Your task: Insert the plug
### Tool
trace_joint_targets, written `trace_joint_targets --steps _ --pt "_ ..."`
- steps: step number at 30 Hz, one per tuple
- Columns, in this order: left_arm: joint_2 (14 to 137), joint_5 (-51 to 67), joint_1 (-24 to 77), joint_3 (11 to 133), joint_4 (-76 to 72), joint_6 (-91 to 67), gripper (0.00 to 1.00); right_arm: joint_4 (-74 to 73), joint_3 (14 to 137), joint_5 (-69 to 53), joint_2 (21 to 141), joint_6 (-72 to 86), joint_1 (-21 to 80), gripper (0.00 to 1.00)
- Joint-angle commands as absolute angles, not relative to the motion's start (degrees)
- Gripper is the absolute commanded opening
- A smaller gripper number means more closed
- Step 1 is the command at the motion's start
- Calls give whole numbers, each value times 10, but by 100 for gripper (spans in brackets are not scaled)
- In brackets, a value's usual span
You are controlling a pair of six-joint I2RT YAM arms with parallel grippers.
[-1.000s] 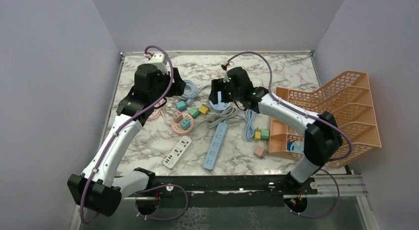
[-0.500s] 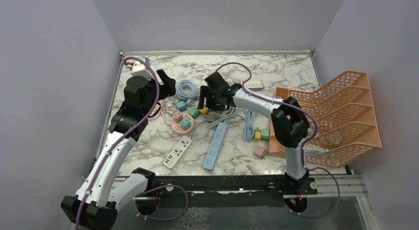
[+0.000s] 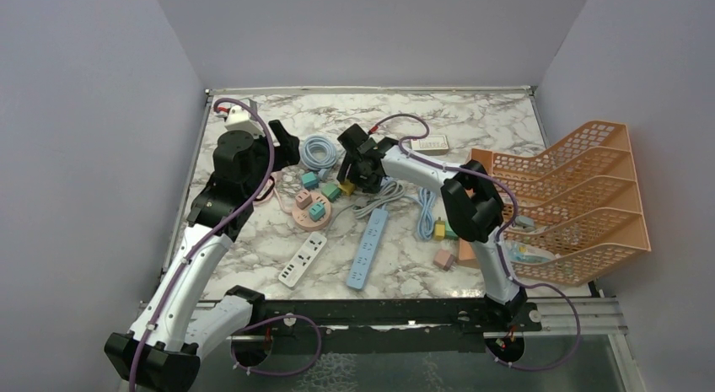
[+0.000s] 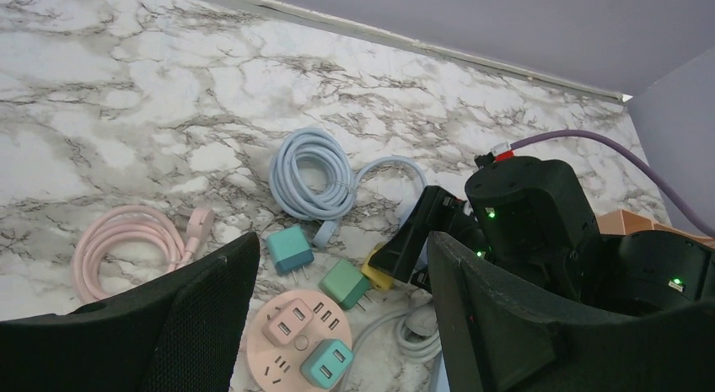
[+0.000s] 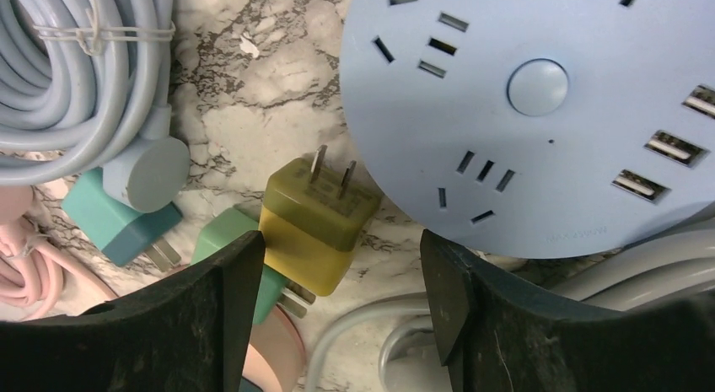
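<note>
Downward, right gripper point(image 5: 339, 265) straddles yellow plug point(image 5: 310, 228), jaws spread.

no legible text, brand or number was found on any item. one marking was noted: a faint embossed line near the lower edge of the round blue socket hub point(image 5: 582, 147) in the right wrist view, too small to read.

Orange rack point(image 3: 590, 156) stands at the counter's point(image 3: 497, 122) right edge. 2 coiled cables lie far left, near each other but apart: pink coil point(image 4: 147, 228), blue coil point(image 4: 285, 174).
</note>
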State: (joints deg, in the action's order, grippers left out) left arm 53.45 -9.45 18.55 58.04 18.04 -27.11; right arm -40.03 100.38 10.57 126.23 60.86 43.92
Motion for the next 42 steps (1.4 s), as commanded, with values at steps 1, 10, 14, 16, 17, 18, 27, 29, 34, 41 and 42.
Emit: trace_joint_targets --steps 1,10,14,16,17,18,27,29,34,41,42 --pt "527 -109 185 577 168 -247 75 -411 1033 139 1290 627 444 68" --pt "531 -102 185 572 165 -251 75 -430 1055 119 1325 622 446 59" --pt "533 -97 185 571 164 -256 75 -395 1033 111 1302 611 446 42" --pt "534 -89 185 568 161 -260 75 -363 1012 109 1283 604 446 36" --pt "534 -87 184 567 160 -262 75 -343 1000 109 1272 598 446 34" --pt "535 -85 185 565 159 -264 75 -325 989 109 1261 593 446 33" --pt "541 -30 186 564 139 -278 75 -161 899 46 1134 508 439 25" --pt "546 5 186 566 123 -291 75 -117 866 16 1093 503 432 25" --pt "561 80 188 564 65 -367 77 13 779 -47 991 506 411 24" --pt "591 186 221 567 -60 -469 77 146 731 -92 880 519 397 24" --pt "594 199 226 564 -86 -485 77 159 729 -97 869 523 397 24"
